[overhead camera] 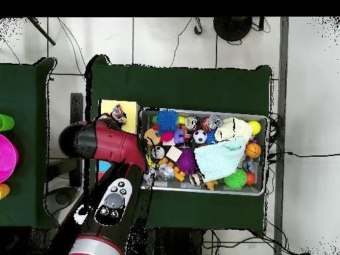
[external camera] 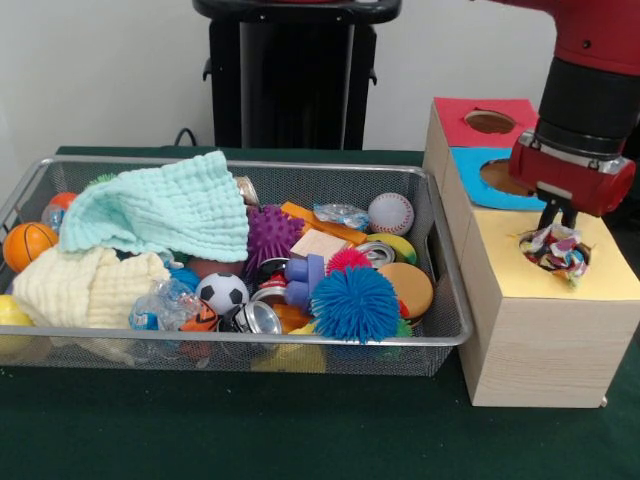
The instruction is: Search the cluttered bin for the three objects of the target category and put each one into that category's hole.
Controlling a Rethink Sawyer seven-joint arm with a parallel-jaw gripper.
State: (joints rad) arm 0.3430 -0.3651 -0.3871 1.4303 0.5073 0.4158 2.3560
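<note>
The Sawyer arm [external camera: 585,75] has glossy red shells split by a black band, with a silver ring above its red wrist block; seen from overhead, a white panel [overhead camera: 114,199] carries 1 round grey dial and buttons

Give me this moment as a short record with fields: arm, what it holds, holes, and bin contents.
arm: red and black, end effector above the yellow-surround round hole
held: white cloth piece with coloured blotches, at the hole
other holes: blue-surround hole, red-surround hole
bin: silver wire mesh basket, cluttered
on top: mint-green waffle cloth, cream waffle cloth
</note>
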